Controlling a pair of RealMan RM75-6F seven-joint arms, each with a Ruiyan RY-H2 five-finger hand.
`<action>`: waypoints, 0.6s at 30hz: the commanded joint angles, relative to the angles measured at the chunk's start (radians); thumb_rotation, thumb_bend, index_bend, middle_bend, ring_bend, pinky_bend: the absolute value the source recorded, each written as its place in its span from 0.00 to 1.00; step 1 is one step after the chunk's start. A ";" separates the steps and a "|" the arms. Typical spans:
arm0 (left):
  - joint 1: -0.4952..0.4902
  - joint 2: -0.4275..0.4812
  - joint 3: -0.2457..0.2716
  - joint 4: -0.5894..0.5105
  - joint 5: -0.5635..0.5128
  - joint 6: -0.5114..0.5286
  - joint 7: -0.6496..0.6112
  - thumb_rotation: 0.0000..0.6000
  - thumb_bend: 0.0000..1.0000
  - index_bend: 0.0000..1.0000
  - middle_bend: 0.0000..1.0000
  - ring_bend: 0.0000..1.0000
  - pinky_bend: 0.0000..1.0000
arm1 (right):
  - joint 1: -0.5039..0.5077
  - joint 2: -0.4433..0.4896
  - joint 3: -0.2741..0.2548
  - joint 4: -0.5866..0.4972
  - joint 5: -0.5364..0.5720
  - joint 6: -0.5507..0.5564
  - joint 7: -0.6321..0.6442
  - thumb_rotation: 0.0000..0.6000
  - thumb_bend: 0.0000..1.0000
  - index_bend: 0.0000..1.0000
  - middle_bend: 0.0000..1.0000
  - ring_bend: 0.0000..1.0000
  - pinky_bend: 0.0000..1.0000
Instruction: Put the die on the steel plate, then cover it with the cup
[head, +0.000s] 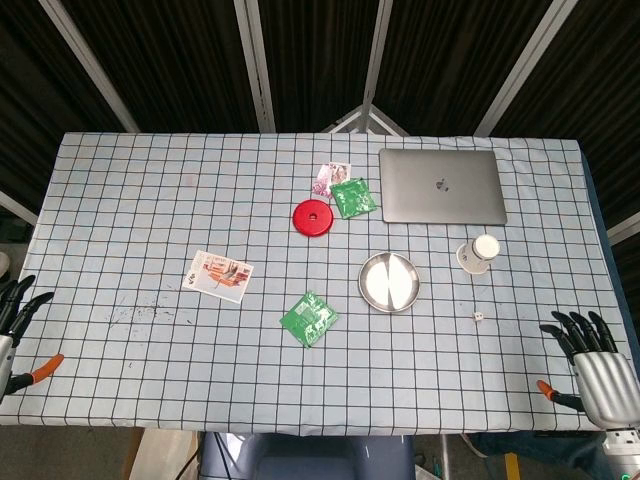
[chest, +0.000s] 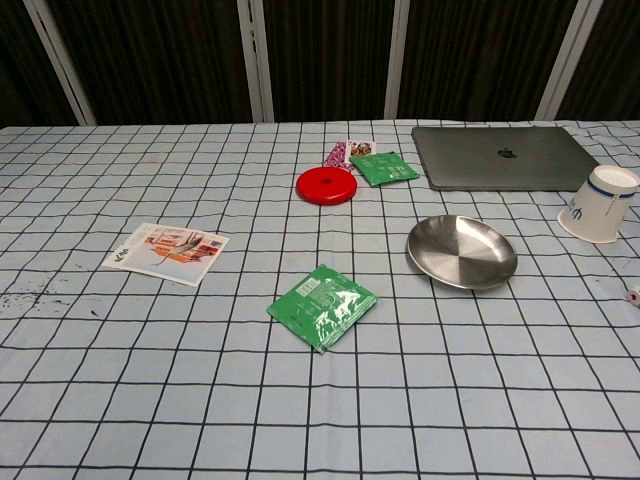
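A small white die (head: 479, 316) lies on the checked cloth, right of and nearer than the round steel plate (head: 389, 282). The chest view shows the steel plate (chest: 461, 251), and the die (chest: 633, 294) only just at its right edge. A white paper cup (head: 480, 252) stands upside down beyond the die; it also appears far right as the cup (chest: 598, 203) in the chest view. My right hand (head: 592, 370) hovers at the table's near right corner, fingers spread, holding nothing. My left hand (head: 14, 325) sits at the near left edge, fingers apart and empty.
A closed grey laptop (head: 441, 186) lies at the back right. A red disc (head: 312, 217), two green packets (head: 352, 197) (head: 309, 318), a small pink packet (head: 328, 178) and a printed card (head: 218, 275) are scattered across the table's middle.
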 joint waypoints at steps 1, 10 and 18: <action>-0.004 -0.002 -0.003 -0.002 -0.009 -0.009 0.005 1.00 0.26 0.15 0.00 0.00 0.13 | 0.079 -0.003 0.020 0.059 0.027 -0.111 0.059 1.00 0.03 0.28 0.16 0.11 0.00; -0.007 -0.007 -0.003 -0.014 -0.016 -0.020 0.034 1.00 0.26 0.15 0.00 0.00 0.13 | 0.202 -0.058 0.045 0.125 0.082 -0.299 0.043 1.00 0.03 0.30 0.16 0.11 0.00; -0.013 -0.013 -0.008 -0.015 -0.026 -0.032 0.049 1.00 0.26 0.16 0.00 0.00 0.13 | 0.271 -0.094 0.065 0.158 0.127 -0.399 0.039 1.00 0.07 0.32 0.16 0.11 0.00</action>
